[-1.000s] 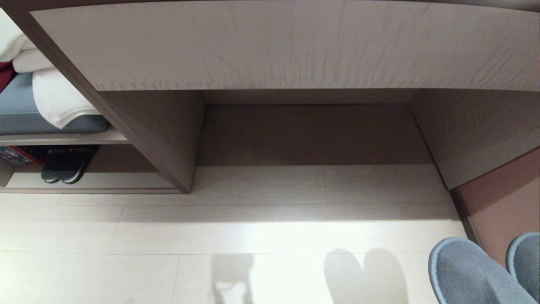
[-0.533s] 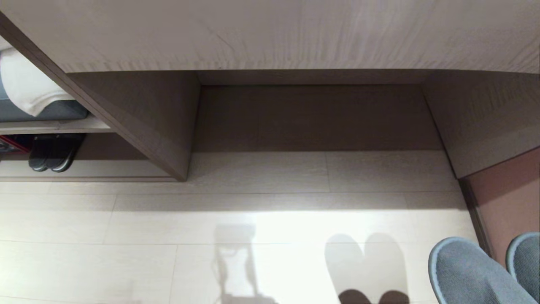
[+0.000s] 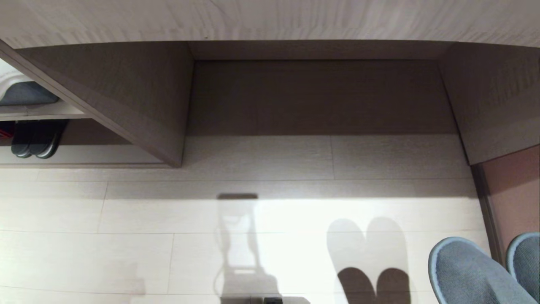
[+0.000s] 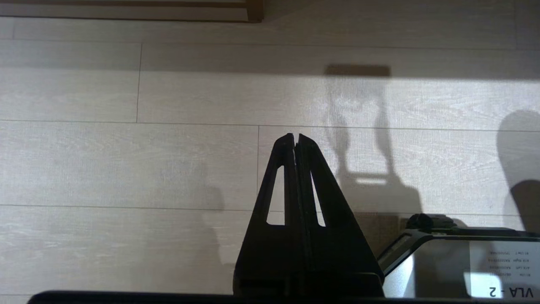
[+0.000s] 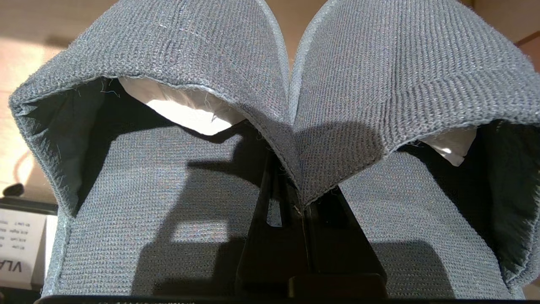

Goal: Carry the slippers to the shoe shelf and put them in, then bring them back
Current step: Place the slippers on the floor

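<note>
A: Since a second ago the whole head view has tipped downward: the desk's front panel has slid partly up out of frame and more floor [image 3: 126,253] shows, so the camera moved, not the furniture.

B: And the slippers [image 5: 270,126]?

A: Nearest, pinched by the right pincer [image 5: 301,207] at their touching inner edges, toes forward, low right in the head view. Soft knitted fabric, light and floppy, so that seam grip looks sensible.

B: Left side?

A: Left pincer [image 4: 295,137] closed, empty, above bare floor.

B: Farther off?

A: Shoe shelf [image 3: 84,162] far left, a dark pair [image 3: 33,145] inside.
</note>
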Robot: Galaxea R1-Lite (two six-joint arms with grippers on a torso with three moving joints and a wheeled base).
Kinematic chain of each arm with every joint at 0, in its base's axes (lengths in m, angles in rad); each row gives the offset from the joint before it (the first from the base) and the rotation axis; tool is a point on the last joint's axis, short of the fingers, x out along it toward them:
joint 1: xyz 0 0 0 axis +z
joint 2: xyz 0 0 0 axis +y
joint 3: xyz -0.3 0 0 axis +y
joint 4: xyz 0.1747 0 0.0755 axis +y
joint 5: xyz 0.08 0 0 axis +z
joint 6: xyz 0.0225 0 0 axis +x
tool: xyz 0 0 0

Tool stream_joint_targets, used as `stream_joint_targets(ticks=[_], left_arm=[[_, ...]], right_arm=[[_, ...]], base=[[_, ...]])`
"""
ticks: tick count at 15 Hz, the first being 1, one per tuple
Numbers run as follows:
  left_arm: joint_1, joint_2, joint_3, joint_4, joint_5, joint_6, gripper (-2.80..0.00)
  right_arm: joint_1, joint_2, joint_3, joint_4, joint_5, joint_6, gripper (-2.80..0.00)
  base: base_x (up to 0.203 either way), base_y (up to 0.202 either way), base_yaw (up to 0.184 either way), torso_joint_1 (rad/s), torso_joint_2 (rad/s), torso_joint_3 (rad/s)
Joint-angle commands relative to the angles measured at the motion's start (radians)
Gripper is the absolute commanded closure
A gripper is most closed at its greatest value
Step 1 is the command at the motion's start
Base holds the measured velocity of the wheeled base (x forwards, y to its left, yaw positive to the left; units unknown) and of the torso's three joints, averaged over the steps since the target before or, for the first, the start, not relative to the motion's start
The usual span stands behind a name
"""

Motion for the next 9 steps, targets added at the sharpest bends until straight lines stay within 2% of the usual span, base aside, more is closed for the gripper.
stream_joint_targets(ticks=[1,9], left_arm=[[0.0,0.001,0.0,0.0,0.0,-0.001,0.0],[0.0,0.002,0.0,0.0,0.0,-0.001,0.0]], right_arm=[[0.0,-0.001,0.0,0.0,0.0,-0.001,0.0],[0.0,-0.001,0.0,0.0,0.0,-0.001,0.0]], base=[[0.0,0.0,0.0,-0.001,0.0,-0.207],[0.0,0.0,0.0,0.002,0.0,-0.199]])
